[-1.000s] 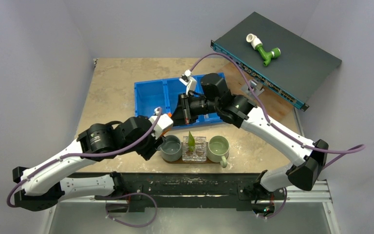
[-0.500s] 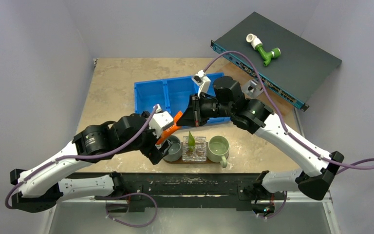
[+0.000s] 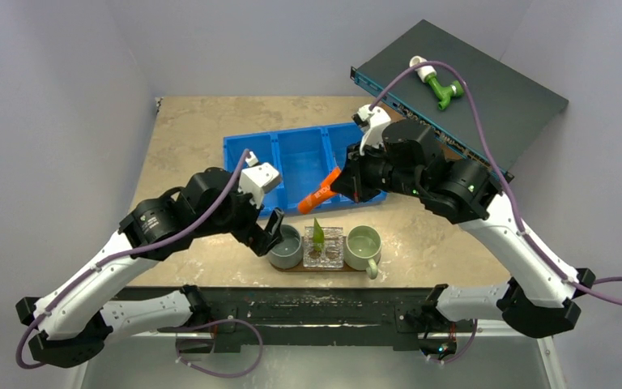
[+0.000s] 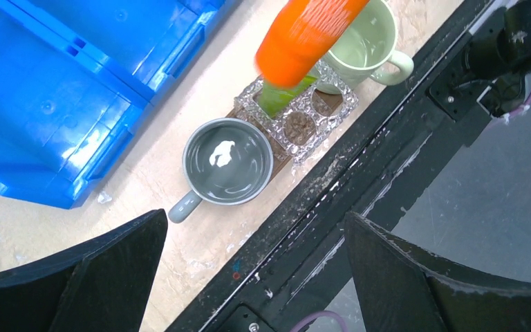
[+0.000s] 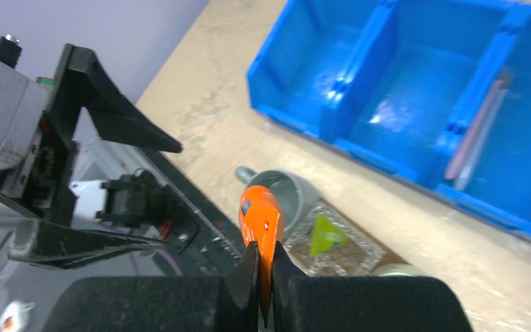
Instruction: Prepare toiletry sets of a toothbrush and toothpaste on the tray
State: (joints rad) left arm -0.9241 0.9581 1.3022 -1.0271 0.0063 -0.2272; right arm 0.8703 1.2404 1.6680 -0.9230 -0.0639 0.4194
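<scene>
Left gripper [image 3: 274, 230] has just let go, jaws now wide apart centre-left by the grey mug [image 3: 285, 247]. Orange toothpaste [image 3: 321, 193] hangs mid-frame clamped in the right gripper [image 3: 340, 183], just up-frame of the tray [image 3: 334, 268]; handover looks done, placing remains

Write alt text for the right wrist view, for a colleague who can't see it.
The right hand pinches the flat end of an orange tube in the air, near a grey mug and a clear holder with a green tube in it. Behind them, a blue bin holds two toothbrushes in an end compartment.
</scene>
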